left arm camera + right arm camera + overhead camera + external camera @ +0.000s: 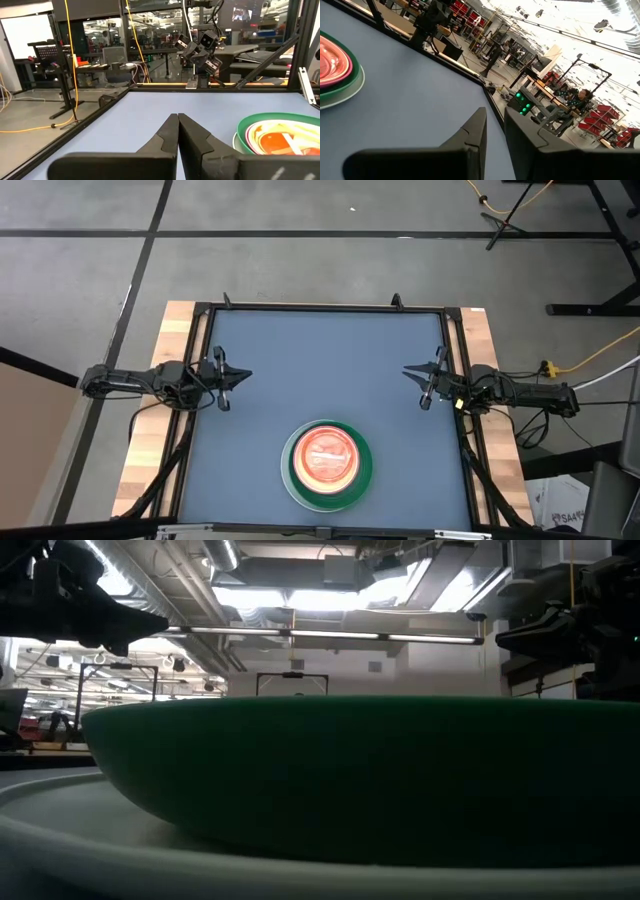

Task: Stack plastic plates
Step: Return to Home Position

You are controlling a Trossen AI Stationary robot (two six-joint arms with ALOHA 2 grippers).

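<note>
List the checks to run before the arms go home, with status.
1. Plates in one stack: ok. It sits at the middle of the table's near edge.
2. Stack sits even: ok. The white plate is lowest, and the green plate rings the smaller ones.
3. All eight plates in it: cannot tell, since the upper ones overlap.
4. Left gripper clear of the stack: ok. It is at the left side with its fingers shut and empty.
5. Right gripper clear of the stack: ok. It is at the right side and holds nothing.
</note>
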